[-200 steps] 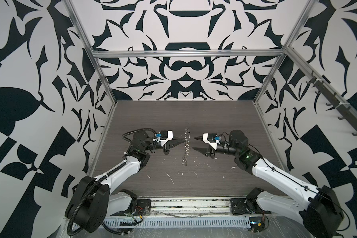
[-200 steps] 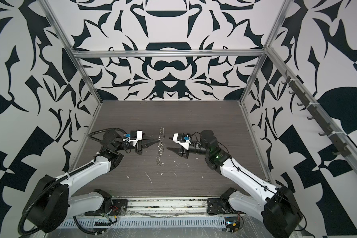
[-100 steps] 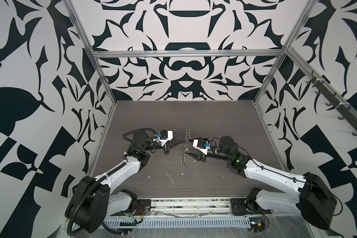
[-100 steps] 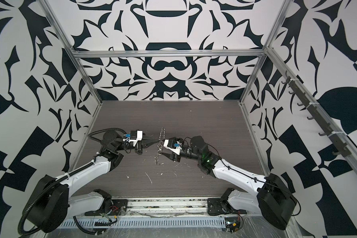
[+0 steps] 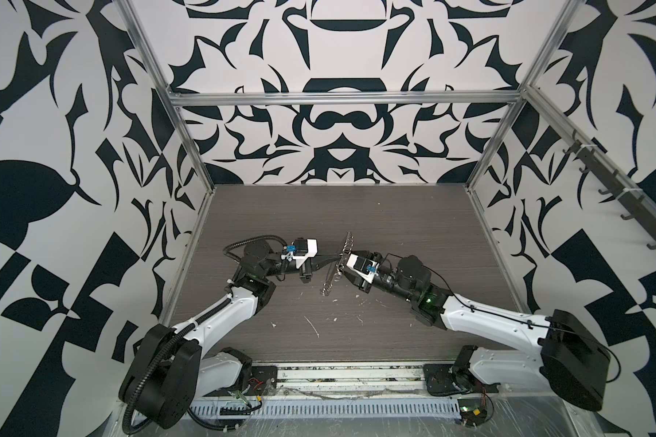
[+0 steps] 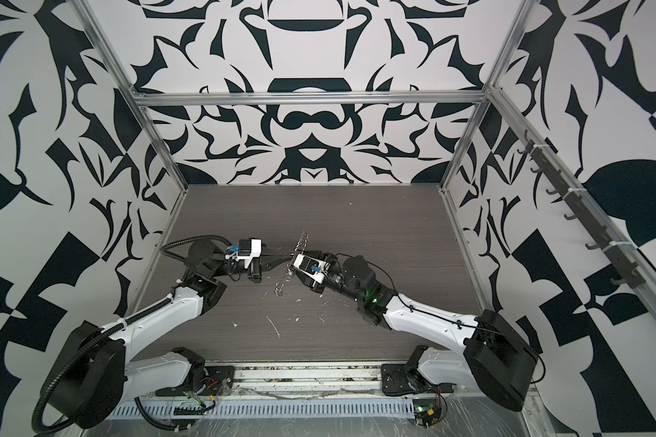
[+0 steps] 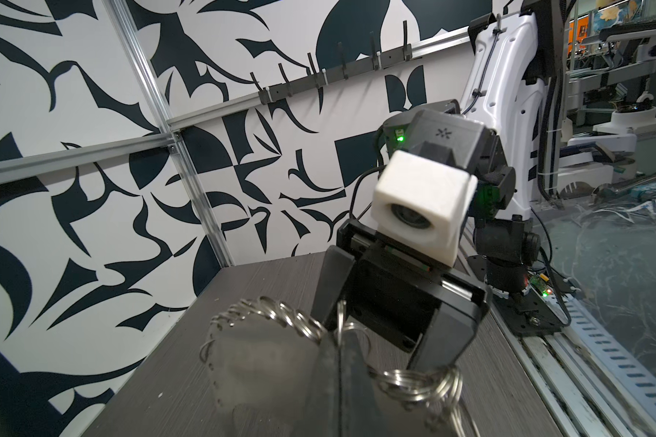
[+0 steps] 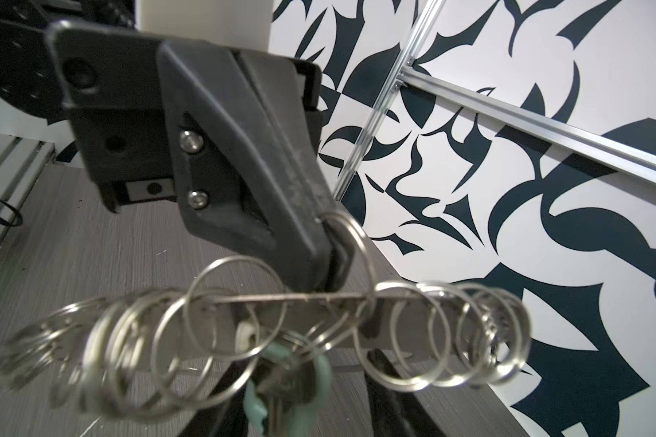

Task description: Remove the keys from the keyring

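Above grey woodgrain table (image 5: pixel 394 219), thin metal keyring (image 8: pixel 311 298)

No words or numbers readable anywhere; just a tiny star-like mark (image 7: pixel 441 132) on the right arm's dark wrist housing (image 7: pixel 466 149), three o'clock side.

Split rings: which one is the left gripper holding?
The ring clamped in the shut left gripper, held stiff above the keyring band; the rest dangle loose.

- The far half of the surface (image 5: pixel 356 212), behind both arms, lies open for a pass.
- Mid-surface, the keyring (image 5: pixel 330 278) hangs between the left gripper (image 5: pixel 335 258) and the right gripper (image 5: pixel 341 266), barring the way.
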